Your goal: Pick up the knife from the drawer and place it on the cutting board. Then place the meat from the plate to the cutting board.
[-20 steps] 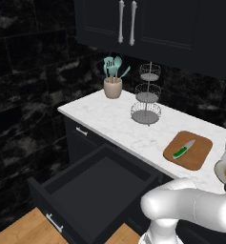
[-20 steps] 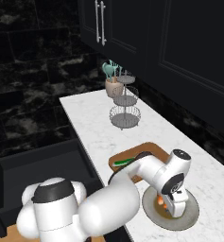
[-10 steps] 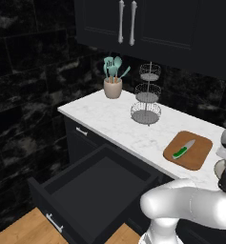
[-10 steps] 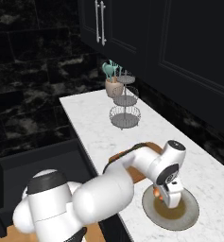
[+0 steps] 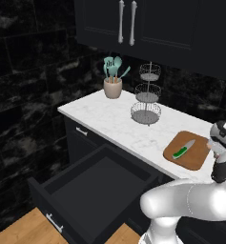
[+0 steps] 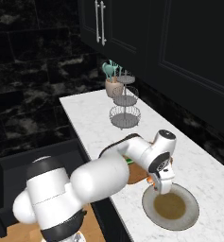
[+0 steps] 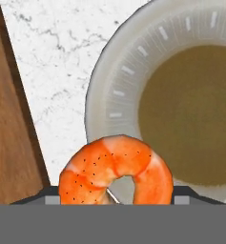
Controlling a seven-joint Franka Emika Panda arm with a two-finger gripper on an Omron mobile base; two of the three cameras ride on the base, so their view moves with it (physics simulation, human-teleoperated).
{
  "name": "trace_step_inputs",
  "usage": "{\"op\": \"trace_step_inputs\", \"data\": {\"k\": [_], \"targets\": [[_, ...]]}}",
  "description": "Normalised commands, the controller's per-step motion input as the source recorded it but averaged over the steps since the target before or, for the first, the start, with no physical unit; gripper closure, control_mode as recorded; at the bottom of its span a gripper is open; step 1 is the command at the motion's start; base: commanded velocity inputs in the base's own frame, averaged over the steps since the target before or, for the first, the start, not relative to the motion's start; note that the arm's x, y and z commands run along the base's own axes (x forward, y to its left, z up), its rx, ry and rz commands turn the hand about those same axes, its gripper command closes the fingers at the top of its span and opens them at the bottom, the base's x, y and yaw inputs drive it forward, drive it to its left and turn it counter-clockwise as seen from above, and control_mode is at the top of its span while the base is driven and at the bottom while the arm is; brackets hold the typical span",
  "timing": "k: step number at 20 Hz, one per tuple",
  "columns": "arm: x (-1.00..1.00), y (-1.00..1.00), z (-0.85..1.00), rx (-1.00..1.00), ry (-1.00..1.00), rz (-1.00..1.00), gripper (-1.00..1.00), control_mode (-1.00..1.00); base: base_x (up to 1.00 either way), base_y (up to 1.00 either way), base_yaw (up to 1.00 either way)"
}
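The meat (image 7: 115,170), an orange-red curl, sits right at the gripper (image 6: 161,185) in the hand view, above the plate's pale rim (image 7: 109,90) on the side facing the cutting board (image 7: 9,124). The fingertips show on either side of it, but I cannot tell whether the hand is pinching it or merely poised around it. The knife (image 5: 183,149) already lies on the board, near the worktop's front edge, and the drawer (image 5: 93,183) below stands open.

The step in hand looks like moving the meat across. To do it well, confirm a firm pinch on the curl first, lift clear of the plate's raised rim, then cross the narrow strip of marble (image 7: 57,62) to the board. Aim for bare wood away from the knife, and lower until it touches before releasing.
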Motion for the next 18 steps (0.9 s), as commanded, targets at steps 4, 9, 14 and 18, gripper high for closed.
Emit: {"op": "trace_step_inputs", "data": {"k": [4, 9, 14, 18], "targets": [[0.61, 0.48, 0.01, 0.0, 0.0, 0.0, 1.0, -1.0, 0.0, 0.0, 0.0], [0.54, 0.61, 0.0, 0.0, 0.0, 0.0, 1.0, -1.0, 0.0, 0.0, 0.0], [0.4, 0.46, 0.0, 0.0, 0.0, 0.01, 1.0, -1.0, 0.0, 0.0, 0.0], [-0.02, 0.0, 0.0, 0.0, 0.0, 0.04, 1.0, -1.0, 0.0, 0.0, 0.0]]}}
